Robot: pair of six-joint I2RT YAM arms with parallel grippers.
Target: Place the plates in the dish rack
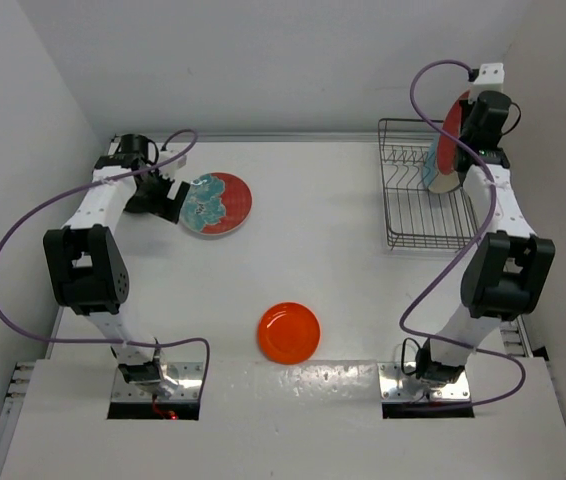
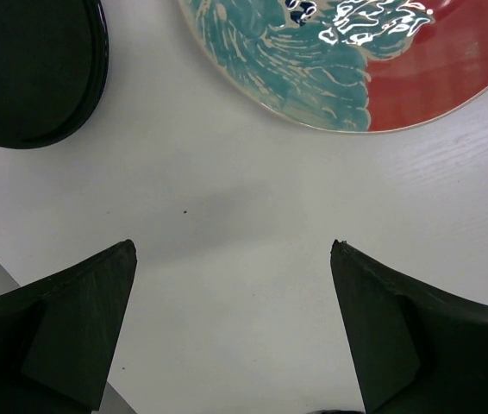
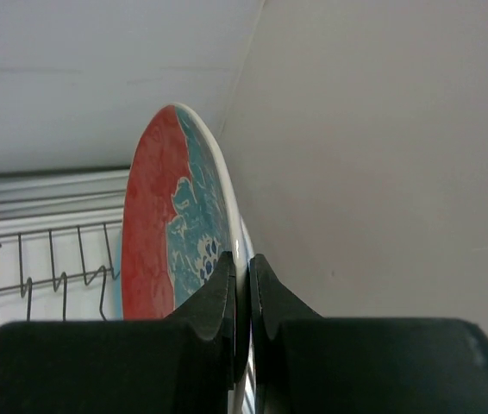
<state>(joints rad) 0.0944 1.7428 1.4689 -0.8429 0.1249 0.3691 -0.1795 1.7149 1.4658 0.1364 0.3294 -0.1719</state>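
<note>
Top external: right gripper [image 1: 466, 135] sits over the far right end of the dish rack [image 1: 413, 205], clamped on the held floral plate [image 1: 450, 130]. Plate is on edge. — A

Right wrist agrees. Fingers [image 3: 209, 302] pinch the rim only, and the plate is upright with a slight tilt. Rack wires are below and to its left. Can't tell which slot it lines up with. — B

Step in hand, I'd say, is lowering it into a slot. Keep it vertical and bring the bottom rim between two dividers. Release only once the wires carry it. — A

Agreed. With a rim pinch on glaze it could swivel if it bumps a divider, so go slow. — B

Room? — A

Tight on the right: the wall [image 3: 382, 172] is close beside plate and arm. Open room is to the left, over the rack's bare slots. Best to exit that way. — B

Left side? — A

Left gripper [image 2: 231, 250] has its jaws wide apart and holds nothing, hovering over bare table [image 2: 244, 190]. The table floral plate [image 2: 373, 60] is just ahead and the black plate [image 2: 28, 69] is off to one side, both flat. The orange plate [image 1: 289, 332] is alone mid-table toward the near edge, well apart from the others. — B

So three flat ones in view. Flat plates offer little rim to pinch, so those pickups look harder. — A
</note>
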